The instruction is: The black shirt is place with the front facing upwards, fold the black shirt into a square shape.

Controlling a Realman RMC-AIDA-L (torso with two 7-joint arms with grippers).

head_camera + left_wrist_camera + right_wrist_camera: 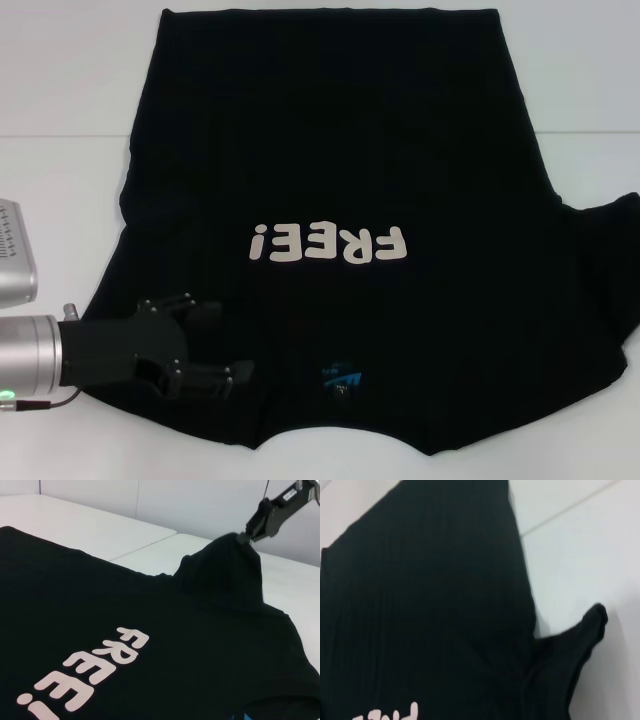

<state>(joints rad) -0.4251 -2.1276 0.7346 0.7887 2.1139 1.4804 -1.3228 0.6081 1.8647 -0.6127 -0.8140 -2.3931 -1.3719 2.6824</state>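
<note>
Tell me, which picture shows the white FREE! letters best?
The head view: all of the FREE! lettering shows on the black shirt, upside down. The left wrist view cuts its end off at the edge, and the right wrist view catches only a sliver.

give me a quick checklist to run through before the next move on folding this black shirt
1. Shirt front facing up: ok. The white FREE! lettering shows on the black shirt.
2. Left claw on the shirt: ok for position, over the near left corner by the sleeve; it grips no cloth.
3. Right claw holding the far sleeve: ok. The left wrist view shows it pinching the sleeve tip, lifted into a peak.
4. Shirt body flat: ok across the middle; the right sleeve is raised.
5. Shirt fully on the white table: cannot tell, since its right sleeve meets the picture edge.
</note>
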